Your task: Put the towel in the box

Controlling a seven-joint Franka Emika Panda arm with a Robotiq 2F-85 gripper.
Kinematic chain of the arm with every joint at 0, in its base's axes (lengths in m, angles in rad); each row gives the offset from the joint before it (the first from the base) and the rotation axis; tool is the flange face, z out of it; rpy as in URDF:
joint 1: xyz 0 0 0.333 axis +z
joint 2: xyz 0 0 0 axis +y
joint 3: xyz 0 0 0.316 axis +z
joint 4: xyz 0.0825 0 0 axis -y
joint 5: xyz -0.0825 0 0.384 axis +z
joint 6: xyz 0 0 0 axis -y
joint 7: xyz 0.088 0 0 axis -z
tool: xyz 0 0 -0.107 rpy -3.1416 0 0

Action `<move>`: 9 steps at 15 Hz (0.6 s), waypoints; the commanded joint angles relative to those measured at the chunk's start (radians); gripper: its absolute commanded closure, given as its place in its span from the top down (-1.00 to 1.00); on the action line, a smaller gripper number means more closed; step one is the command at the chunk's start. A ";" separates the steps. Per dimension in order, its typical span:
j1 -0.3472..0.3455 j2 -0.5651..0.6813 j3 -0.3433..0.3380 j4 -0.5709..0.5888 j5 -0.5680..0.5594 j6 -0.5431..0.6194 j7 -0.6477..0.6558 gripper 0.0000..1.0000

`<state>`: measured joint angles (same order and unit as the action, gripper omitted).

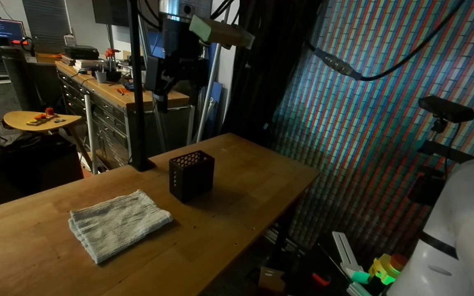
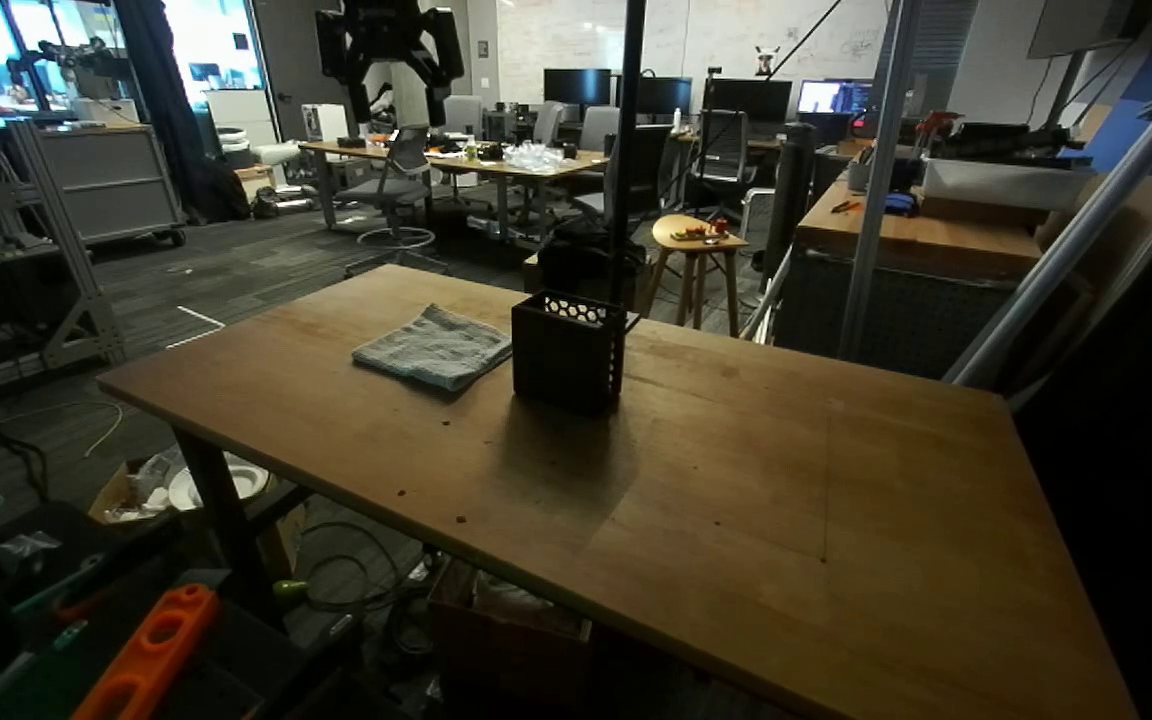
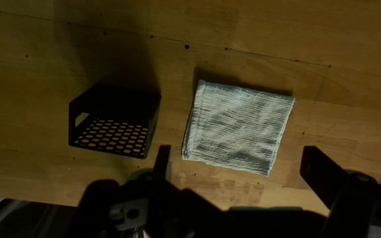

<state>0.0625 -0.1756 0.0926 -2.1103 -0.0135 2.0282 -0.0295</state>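
I've got my gripper (image 2: 400, 118) hanging above the table (image 2: 836, 500), jaws spread wide! Down there the towel (image 1: 119, 224) lies flat and folded, near the upright box (image 1: 192, 179).

Wide open from hand (image 2: 399, 112) down to towel (image 3: 240, 129), passable too along bare worktop (image 3: 174, 115) between towel and box (image 3: 124, 99)! Blocked, though, by the box's upright walls and, at the worktop's edge, by a tall black post (image 1: 137, 90).

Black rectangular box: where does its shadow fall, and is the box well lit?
Wrist view: black rectangular box mostly too dark for detail, shadow above it; in an exterior view, soft shadow below it, on the brown wooden tabletop.
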 commanded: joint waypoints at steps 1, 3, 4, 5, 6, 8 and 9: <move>0.028 0.121 0.031 0.140 -0.011 -0.006 0.077 1.00; 0.043 0.189 0.047 0.209 -0.016 -0.013 0.117 1.00; 0.052 0.226 0.053 0.248 -0.019 -0.017 0.132 1.00; 0.059 0.254 0.056 0.278 -0.018 -0.011 0.138 1.00; 0.066 0.287 0.057 0.309 -0.028 -0.002 0.139 1.00; 0.078 0.339 0.054 0.353 -0.046 0.018 0.112 1.00; 0.083 0.361 0.052 0.371 -0.054 0.026 0.104 1.00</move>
<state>0.1306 0.0976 0.1463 -1.8413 -0.0273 2.0379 0.0793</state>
